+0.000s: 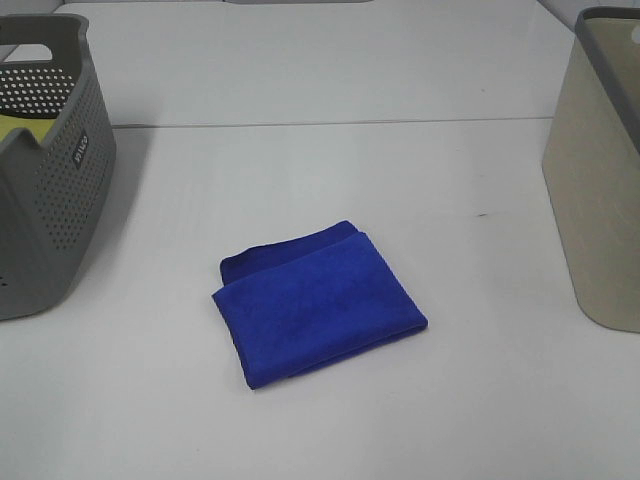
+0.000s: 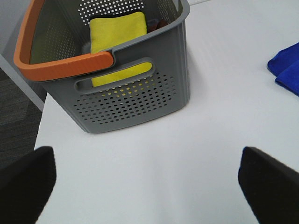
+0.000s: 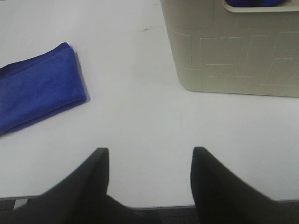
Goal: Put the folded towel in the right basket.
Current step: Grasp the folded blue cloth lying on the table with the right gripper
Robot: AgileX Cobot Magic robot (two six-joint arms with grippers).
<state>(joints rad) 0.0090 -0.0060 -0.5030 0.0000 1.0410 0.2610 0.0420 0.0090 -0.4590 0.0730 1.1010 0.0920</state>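
A folded blue towel point(image 1: 318, 305) lies flat on the white table, near the middle of the exterior high view. It also shows in the right wrist view point(image 3: 39, 93) and as a corner in the left wrist view point(image 2: 287, 70). The beige right basket point(image 1: 600, 180) stands at the right edge; the right wrist view shows its wall point(image 3: 233, 51). Neither gripper shows in the exterior view. The left gripper point(image 2: 147, 179) is open and empty above bare table near the grey basket. The right gripper point(image 3: 149, 172) is open and empty, between towel and beige basket.
A grey perforated basket point(image 1: 45, 200) with an orange rim point(image 2: 65, 65) stands at the left and holds a yellow cloth point(image 2: 117, 32). The table's left edge drops to dark floor point(image 2: 14, 112). The table's near edge point(image 3: 140, 205) shows by the right gripper.
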